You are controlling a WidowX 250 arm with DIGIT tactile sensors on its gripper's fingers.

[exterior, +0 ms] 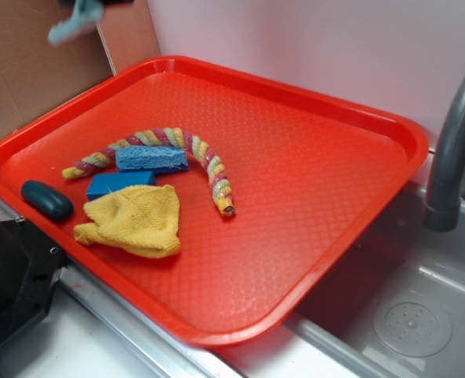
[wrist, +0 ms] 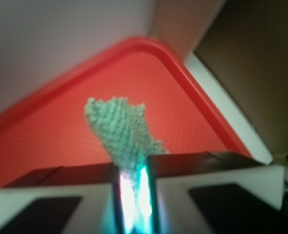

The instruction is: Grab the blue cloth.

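Observation:
The blue cloth [exterior: 75, 25], a pale grey-blue terry rag, hangs in the air at the top left of the exterior view, above the far left corner of the red tray [exterior: 311, 181]. Only a dark bit of my gripper [exterior: 94, 2] shows at the top edge there. In the wrist view my gripper [wrist: 133, 187] is shut on the cloth [wrist: 119, 129]. The rag is pinched between the two jaws and dangles over the tray's corner [wrist: 148, 44].
On the tray lie a yellow knitted cloth [exterior: 134, 220], two bright blue sponges [exterior: 151, 159] [exterior: 114, 183], a multicoloured braided rope [exterior: 193, 153] and a dark oval object [exterior: 47, 200]. A grey faucet [exterior: 452, 150] and a sink [exterior: 405, 315] are at the right. Cardboard [exterior: 27, 63] stands behind.

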